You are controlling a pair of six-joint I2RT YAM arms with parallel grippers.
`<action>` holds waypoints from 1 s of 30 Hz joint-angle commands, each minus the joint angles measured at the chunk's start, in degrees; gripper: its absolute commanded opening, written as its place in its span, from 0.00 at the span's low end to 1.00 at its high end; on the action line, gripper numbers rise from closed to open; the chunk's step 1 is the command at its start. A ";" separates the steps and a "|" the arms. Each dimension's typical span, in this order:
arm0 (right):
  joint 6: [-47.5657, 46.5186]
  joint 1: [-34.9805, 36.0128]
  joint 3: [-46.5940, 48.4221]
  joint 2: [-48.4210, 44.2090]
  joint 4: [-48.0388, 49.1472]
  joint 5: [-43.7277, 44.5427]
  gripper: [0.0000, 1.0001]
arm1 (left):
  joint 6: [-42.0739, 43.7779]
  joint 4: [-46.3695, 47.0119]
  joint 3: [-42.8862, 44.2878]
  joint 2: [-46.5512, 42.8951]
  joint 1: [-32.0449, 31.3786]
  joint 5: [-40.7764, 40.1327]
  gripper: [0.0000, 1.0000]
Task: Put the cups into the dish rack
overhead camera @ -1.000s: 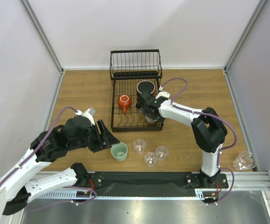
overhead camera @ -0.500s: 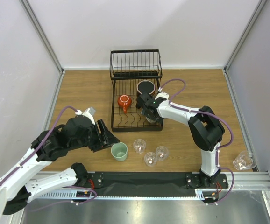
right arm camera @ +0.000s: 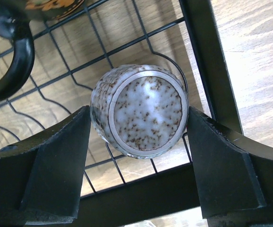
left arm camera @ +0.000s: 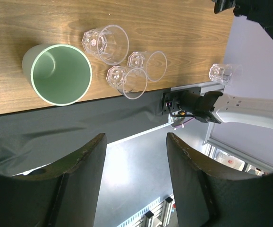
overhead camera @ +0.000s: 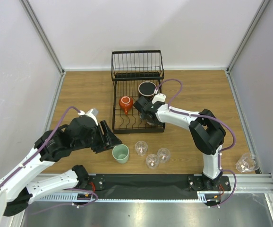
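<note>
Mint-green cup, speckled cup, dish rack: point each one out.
mint-green cup [left arm camera: 57, 74], left wrist view, on its inside.
speckled cup [right arm camera: 143, 111], right wrist view, on its round speckled end face.
dish rack [overhead camera: 137, 64], top external view, on its raised wire basket wall.

the tabletop [overhead camera: 198, 90] is warm brown wood with a fine grain. at upper centre of the top view, the dish rack [overhead camera: 137, 75] is black wire. on it show an orange-red mug [overhead camera: 125, 103] and a black mug [overhead camera: 147, 89]. mid-frame in the right wrist view, a speckled cup [right arm camera: 139, 109] is off-white flecked with brown. at lower centre, the mint-green cup [overhead camera: 121, 153] is plain pale green and the tumblers [overhead camera: 151, 161] are clear glass with faceted bases. the left claw [left arm camera: 136, 137] and right claw [right arm camera: 139, 111] have matt black fingers. the arms [overhead camera: 179, 113] are white with black joints, and the cables [overhead camera: 174, 85] are purple.
</note>
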 commanded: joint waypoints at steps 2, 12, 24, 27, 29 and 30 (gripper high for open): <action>-3.30 1.40 2.37 -3.53 1.46 5.18 0.24 | 0.80 1.12 2.13 -0.17 -0.18 -0.08 0.59; -14.11 2.98 4.66 -3.27 3.31 5.79 0.16 | -0.34 2.79 0.11 -1.58 -0.18 0.18 0.59; -32.82 4.13 -2.20 -3.80 16.04 13.00 0.16 | -0.08 3.67 0.02 -1.05 -0.18 0.71 0.59; -35.64 3.51 -2.90 -2.92 18.33 13.88 0.17 | -0.08 3.50 0.29 -0.96 -0.18 0.71 0.59; -37.48 2.90 -3.86 -2.57 20.69 13.27 0.18 | 0.27 3.32 0.64 -0.79 -0.26 0.62 0.59; -37.84 2.90 -3.96 -2.13 21.32 13.26 0.18 | 0.36 3.15 0.73 -0.61 -0.18 0.53 0.59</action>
